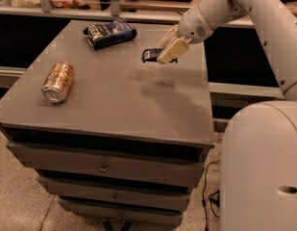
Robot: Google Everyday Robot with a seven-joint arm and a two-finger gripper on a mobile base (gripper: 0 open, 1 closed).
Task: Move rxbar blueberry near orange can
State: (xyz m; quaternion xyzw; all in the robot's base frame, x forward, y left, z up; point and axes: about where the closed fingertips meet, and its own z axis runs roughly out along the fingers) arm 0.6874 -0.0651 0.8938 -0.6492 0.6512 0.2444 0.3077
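The rxbar blueberry (151,55), a small flat dark navy wrapper, is held in my gripper (163,53) above the grey cabinet top (119,100), its shadow falling on the surface below. The gripper hangs over the right middle of the top, its tan fingers (170,48) shut on the bar's right end. The orange can (57,81) lies on its side near the left edge of the top, well to the left of the gripper and closer to the front.
A larger puffy dark blue bag with white lettering (110,32) lies at the back of the top, left of the gripper. My white arm (244,13) reaches in from the right. The robot's white base (263,167) stands right of the cabinet. Drawers (105,167) below.
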